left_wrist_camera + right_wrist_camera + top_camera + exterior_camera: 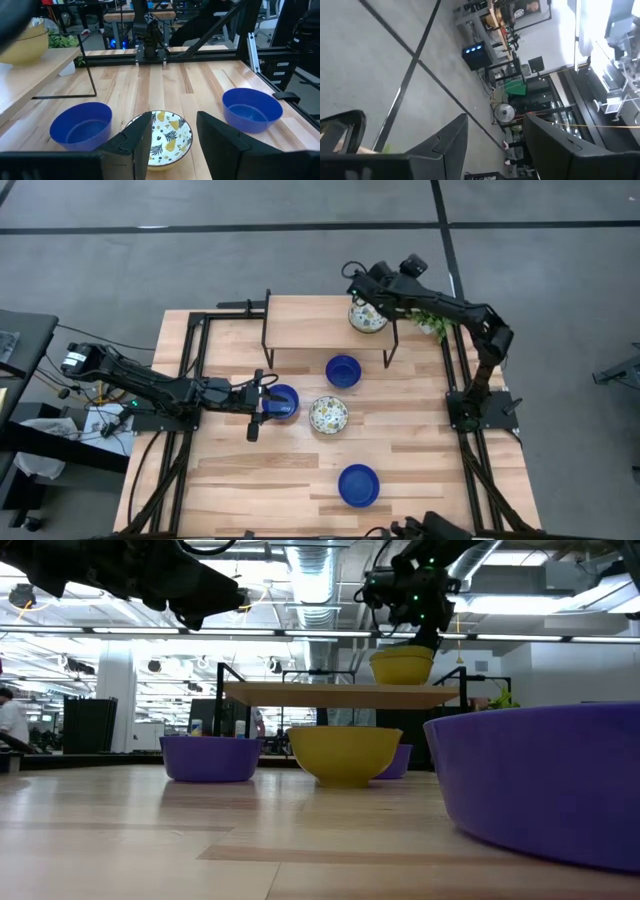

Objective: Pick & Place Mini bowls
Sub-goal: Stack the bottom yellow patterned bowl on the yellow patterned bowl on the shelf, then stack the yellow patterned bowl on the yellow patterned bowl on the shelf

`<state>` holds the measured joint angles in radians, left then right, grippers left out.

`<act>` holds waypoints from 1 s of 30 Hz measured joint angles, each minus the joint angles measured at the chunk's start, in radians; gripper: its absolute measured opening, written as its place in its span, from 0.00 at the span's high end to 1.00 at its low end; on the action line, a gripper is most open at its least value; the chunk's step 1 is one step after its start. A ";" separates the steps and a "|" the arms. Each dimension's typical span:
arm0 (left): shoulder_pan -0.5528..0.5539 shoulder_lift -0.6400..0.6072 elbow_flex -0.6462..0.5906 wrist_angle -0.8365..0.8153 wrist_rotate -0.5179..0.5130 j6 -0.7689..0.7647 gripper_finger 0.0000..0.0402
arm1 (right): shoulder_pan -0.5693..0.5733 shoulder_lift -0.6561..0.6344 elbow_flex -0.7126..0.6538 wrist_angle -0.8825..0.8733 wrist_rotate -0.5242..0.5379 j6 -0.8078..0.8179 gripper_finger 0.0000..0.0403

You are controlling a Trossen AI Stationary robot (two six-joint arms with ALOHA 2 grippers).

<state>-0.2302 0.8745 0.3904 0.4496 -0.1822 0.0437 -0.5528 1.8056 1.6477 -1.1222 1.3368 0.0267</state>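
The bowls sat in two groups, which read as a job half done: two patterned bowls, stacked one in the other, rested on the raised shelf (300, 325) at the back of the bench (250, 470), while the others waited on the open wood in front of it. Of those, a blue bowl (343, 370) lay just before the shelf, a third patterned bowl (328, 414) sat near the middle, another blue one (283, 402) was beside it on the left, and a last blue bowl (358, 485) stood well apart near the front edge.

The right claw (362, 302) hung directly above the bowls on the shelf. Its fingers (451, 142) stood apart with nothing between them, so it looked released, probably because the upper bowl had just been set there.

The left claw (262, 402) hovered at the left blue bowl, its released fingers (137, 145) spread and empty, pointing across toward the middle patterned bowl. That posture suggested it was lining up its next pick, likely to carry one of these toward the shelf.
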 joint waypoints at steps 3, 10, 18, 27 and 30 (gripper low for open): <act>0.000 0.000 0.000 0.000 0.000 0.000 0.62 | 0.003 0.000 0.000 0.000 0.002 0.000 0.55; 0.000 0.000 0.000 0.000 0.000 0.000 0.62 | 0.008 -0.004 0.000 -0.034 -0.001 0.010 0.54; 0.000 0.000 0.000 0.000 0.000 0.001 0.62 | 0.031 -0.054 0.000 -0.030 0.065 0.012 0.55; 0.000 0.005 0.000 -0.004 0.001 0.001 0.62 | 0.109 -0.277 0.000 -0.039 -0.066 0.175 0.55; 0.000 0.028 -0.001 -0.002 0.014 0.000 0.62 | 0.152 -0.338 0.001 -0.046 -0.196 0.176 0.55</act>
<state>-0.2302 0.9021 0.3897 0.4475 -0.1682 0.0437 -0.4005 1.4676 1.6482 -1.1677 1.1406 0.2027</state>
